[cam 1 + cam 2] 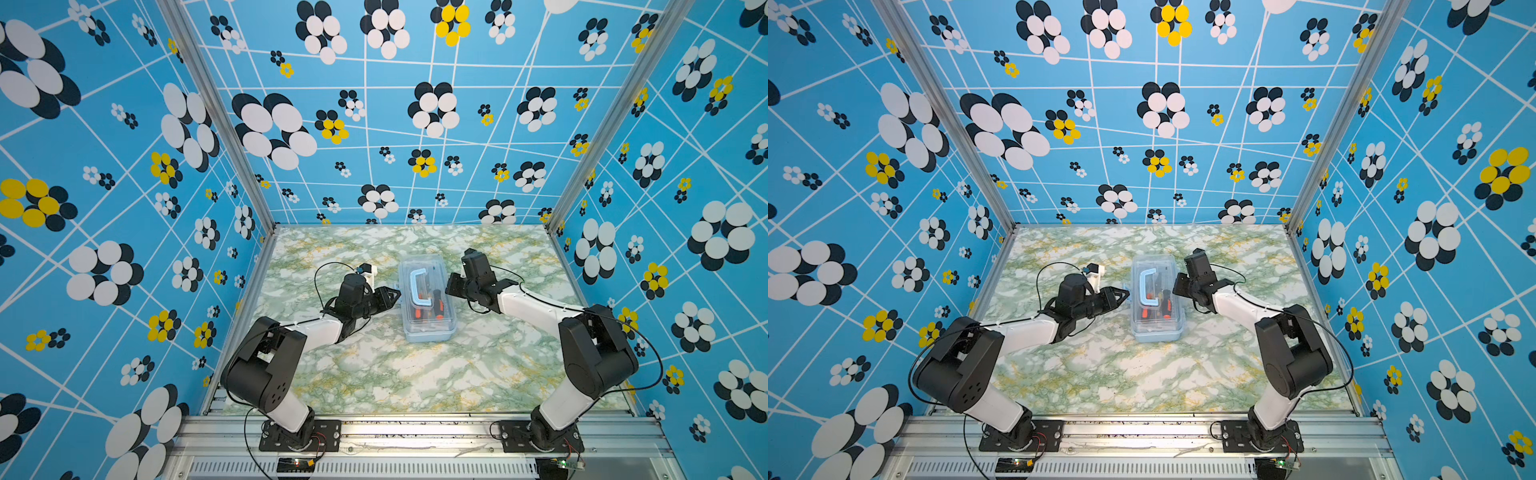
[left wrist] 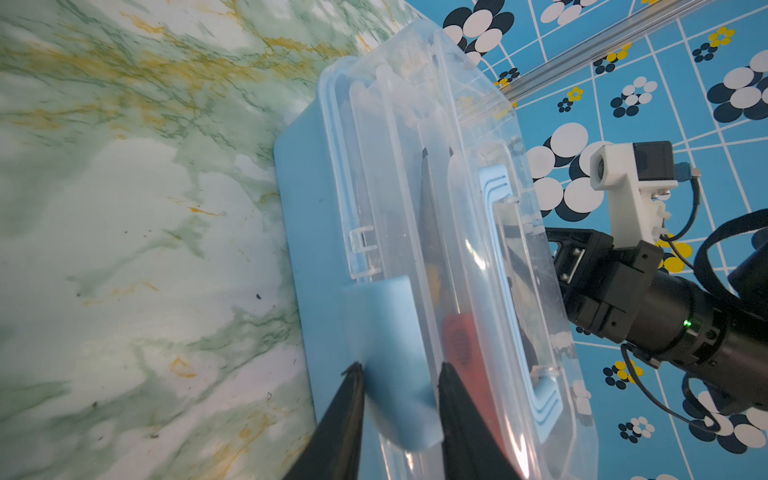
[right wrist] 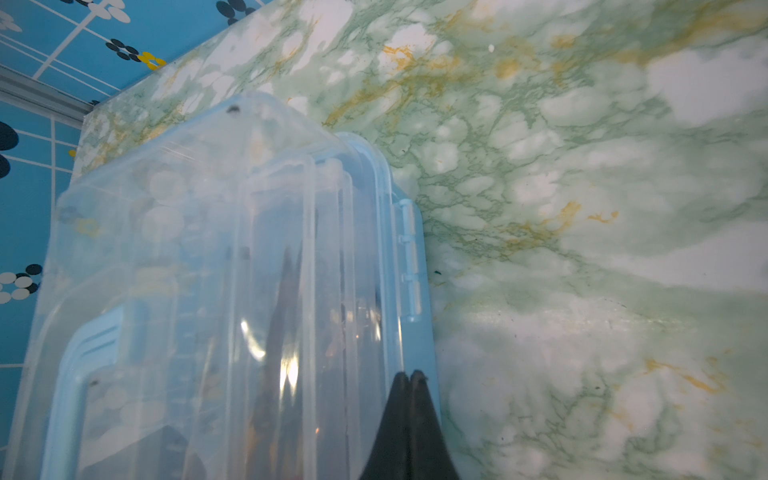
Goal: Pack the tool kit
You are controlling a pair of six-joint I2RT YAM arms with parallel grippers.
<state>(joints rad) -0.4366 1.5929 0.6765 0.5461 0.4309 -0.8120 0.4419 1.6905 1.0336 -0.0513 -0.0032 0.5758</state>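
Translucent light-blue tool kit box (image 1: pixel 428 328), lid down, lies near the middle of the marble-patterned worktop (image 1: pixel 374 374), between the two arms.
At the box's long side nearer the left arm, the left gripper (image 2: pixel 399 370) has its jaws spread to either side of the blue latch flap (image 2: pixel 390 340); whether they touch it cannot be told. The right gripper (image 3: pixel 410 376) has its jaws pressed together on nothing, tips at the lid's edge on the hinge (image 3: pixel 409 262) side. Orange-and-black screwdrivers (image 1: pixel 437 301) show through the clear lid beside the blue handle (image 1: pixel 414 286).
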